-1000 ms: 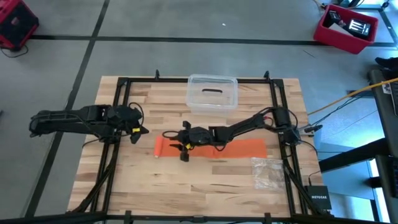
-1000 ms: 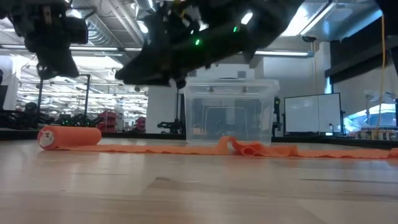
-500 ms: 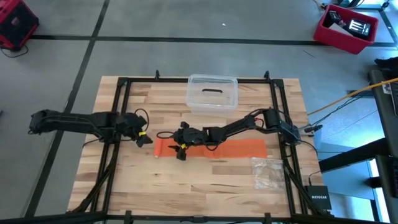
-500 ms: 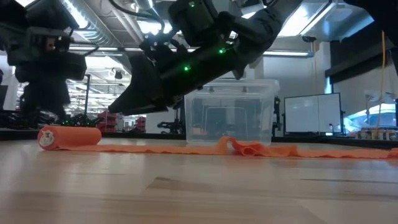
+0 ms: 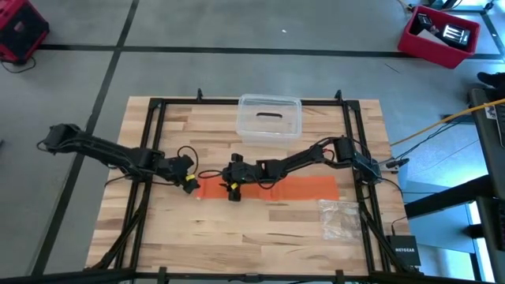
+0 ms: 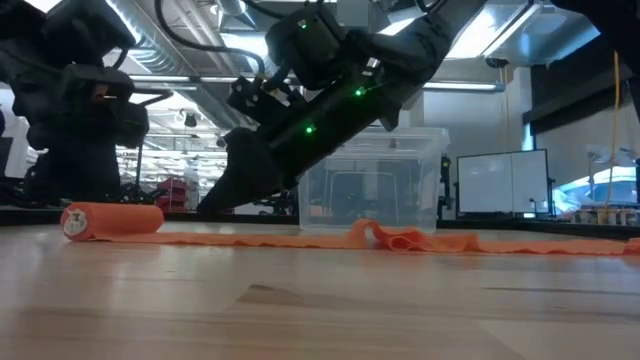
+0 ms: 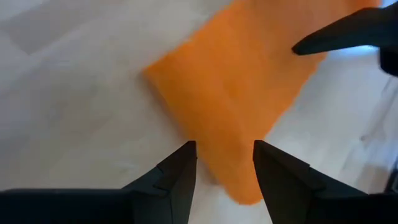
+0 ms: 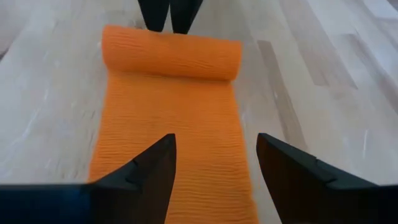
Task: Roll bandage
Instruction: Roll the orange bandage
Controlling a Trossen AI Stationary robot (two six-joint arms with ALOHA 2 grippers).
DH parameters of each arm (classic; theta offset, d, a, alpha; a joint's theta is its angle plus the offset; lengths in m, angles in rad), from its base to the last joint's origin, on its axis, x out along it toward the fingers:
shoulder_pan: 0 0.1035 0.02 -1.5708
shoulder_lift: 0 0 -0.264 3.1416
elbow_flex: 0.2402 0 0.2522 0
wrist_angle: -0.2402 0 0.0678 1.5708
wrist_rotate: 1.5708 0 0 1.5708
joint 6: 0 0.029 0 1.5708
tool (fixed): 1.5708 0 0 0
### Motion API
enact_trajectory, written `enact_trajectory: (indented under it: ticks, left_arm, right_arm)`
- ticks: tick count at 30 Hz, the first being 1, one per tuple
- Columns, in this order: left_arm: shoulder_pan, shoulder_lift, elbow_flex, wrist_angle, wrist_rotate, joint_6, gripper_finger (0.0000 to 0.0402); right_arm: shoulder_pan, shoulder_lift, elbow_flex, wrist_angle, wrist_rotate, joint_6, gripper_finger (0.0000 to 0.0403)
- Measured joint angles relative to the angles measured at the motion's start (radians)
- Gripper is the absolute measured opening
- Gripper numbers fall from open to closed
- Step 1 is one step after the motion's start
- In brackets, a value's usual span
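The orange bandage (image 5: 272, 188) lies flat along the table's middle. Its left end is wound into a short roll (image 6: 111, 220), and the strip has a small wrinkle (image 6: 386, 236) midway. My left gripper (image 7: 224, 163) is open at the roll's (image 7: 211, 106) left end, slanting down, one finger on either side of the roll's near corner. My right gripper (image 8: 214, 168) is open low over the flat strip (image 8: 174, 130), just right of the roll (image 8: 171, 56), and points at it. In the high view the two grippers (image 5: 190, 182) (image 5: 233, 188) face each other across the roll. My left gripper has its fingertips (image 7: 181, 163) beside the roll's left end; I cannot tell whether they touch it. My right gripper has its fingers (image 8: 146, 171) spread about half as wide as the flat strip, just above it; whether they touch the cloth cannot be told.
A clear plastic box (image 5: 269, 117) stands at the table's far middle, behind the strip. A crinkled clear bag (image 5: 341, 215) lies near the right front. Black frame rails (image 5: 150, 142) run along the table's sides. Bare wood lies toward the near edge.
My left gripper has come down and toward the table's right, from beyond the roll's left end up to the roll. My right gripper has sunk toward the strip and tipped its fingers further down. The bandage has stayed where it was.
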Motion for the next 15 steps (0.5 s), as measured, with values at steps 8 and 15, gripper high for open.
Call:
enact_trajectory:
  ticks: [8, 15]
  left_arm:
    - [-0.01, 0.081, 0.002, 0.049, -0.04, -0.022, 0.0151]
    - [-0.01, 0.131, 0.002, 0.111, -0.059, 0.007, 0.0151]
  right_arm:
    - [0.002, 0.0, 0.0, 0.0, 0.0, 0.0, 0.0225]
    - [0.002, 0.0, 0.0, 0.001, -0.012, 0.007, 0.0225]
